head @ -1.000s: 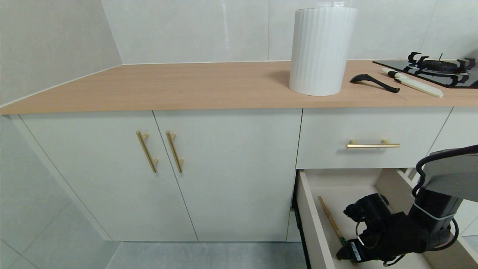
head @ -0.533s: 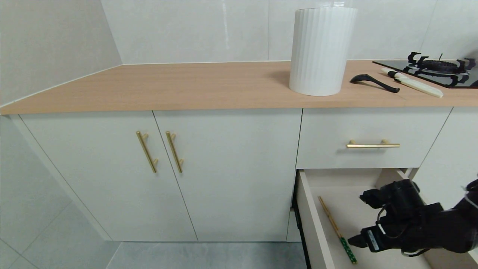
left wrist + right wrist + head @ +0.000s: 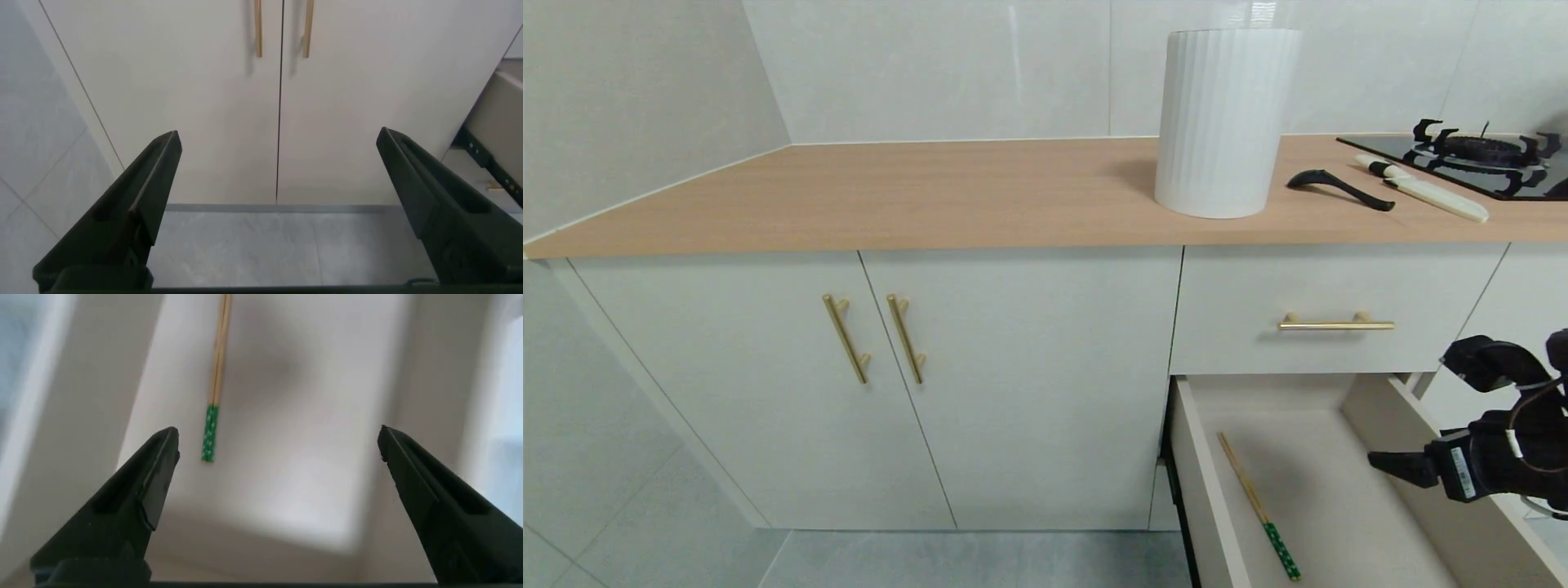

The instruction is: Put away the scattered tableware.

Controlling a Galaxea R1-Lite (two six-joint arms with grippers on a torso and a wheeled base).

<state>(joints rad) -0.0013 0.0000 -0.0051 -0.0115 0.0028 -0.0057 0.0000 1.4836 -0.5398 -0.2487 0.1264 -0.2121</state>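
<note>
Right gripper [image 3: 1409, 407] just pulled up and right out of the drawer [image 3: 1205, 482], jaws spread and empty, chopsticks [image 3: 1258, 506] left lying inside, so the black spoon [image 3: 1339, 186] and knife [image 3: 1429, 196] probably go next.

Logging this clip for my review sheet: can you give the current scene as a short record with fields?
lower drawer: pulled open
chopsticks: lying inside it, near its left wall
counter: black spoon and knife lie beside white container
right tool: open, empty, above the drawer
left tool: open, empty, facing cabinet doors
</note>
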